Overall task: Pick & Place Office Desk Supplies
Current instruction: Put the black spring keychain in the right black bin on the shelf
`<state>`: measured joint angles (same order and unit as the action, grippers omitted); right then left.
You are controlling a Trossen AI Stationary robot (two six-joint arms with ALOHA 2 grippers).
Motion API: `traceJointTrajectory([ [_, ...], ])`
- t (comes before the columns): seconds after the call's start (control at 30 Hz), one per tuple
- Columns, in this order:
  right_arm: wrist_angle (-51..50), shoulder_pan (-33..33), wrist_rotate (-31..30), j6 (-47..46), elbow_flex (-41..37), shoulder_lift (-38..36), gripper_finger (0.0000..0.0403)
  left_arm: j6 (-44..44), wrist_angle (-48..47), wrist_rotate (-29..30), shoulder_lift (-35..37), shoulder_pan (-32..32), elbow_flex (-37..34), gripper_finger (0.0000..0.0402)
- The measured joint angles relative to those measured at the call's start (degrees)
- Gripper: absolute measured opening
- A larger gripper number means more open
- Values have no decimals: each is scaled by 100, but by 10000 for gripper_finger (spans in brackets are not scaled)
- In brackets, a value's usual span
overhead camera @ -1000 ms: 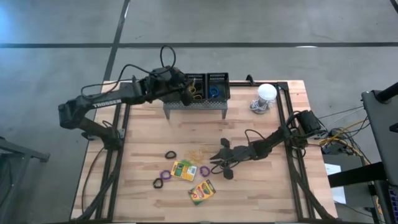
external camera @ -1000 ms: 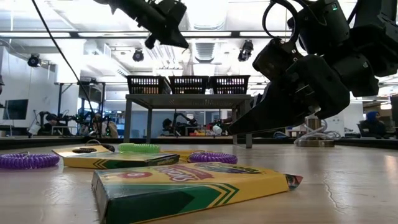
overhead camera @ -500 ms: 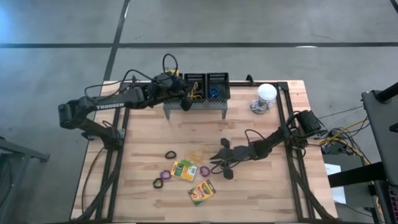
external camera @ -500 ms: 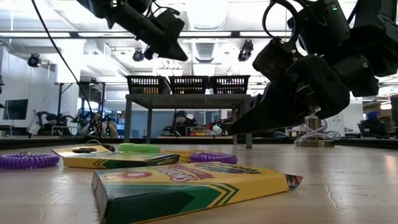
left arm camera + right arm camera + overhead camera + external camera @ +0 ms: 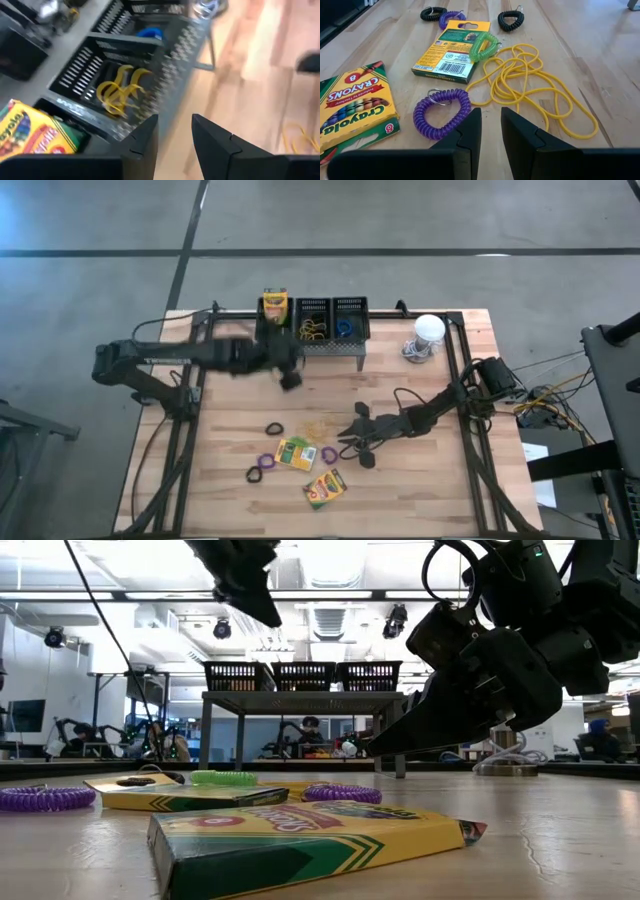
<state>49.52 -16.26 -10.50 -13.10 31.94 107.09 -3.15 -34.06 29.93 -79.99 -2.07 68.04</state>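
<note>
Above the table [image 5: 400,385], the left hand [image 5: 290,378] is hovering blurred by the grey stand [image 5: 345,352], fingers parted and carrying nothing; a crayon box [image 5: 274,307] is standing in the leftmost mesh bin [image 5: 60,107], half cut off; the right hand [image 5: 487,132] is hanging nearly closed, empty, over a purple coil [image 5: 442,113], beside a yellow cord [image 5: 535,87].

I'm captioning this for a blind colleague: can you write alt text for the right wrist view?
Over a wooden table, the right gripper hangs with empty fingers slightly apart, just short of a purple coil loop. Beyond lie tangled yellow bands, a crayon box with a green coil on it, and another crayon box.
</note>
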Motion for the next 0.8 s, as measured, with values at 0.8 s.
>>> traceJointTrajectory([
  [0.8, 11, 3, -11, 3, 0, 0, 68, -4821, 1883, 1851, 130, 3872, -3530, 118],
])
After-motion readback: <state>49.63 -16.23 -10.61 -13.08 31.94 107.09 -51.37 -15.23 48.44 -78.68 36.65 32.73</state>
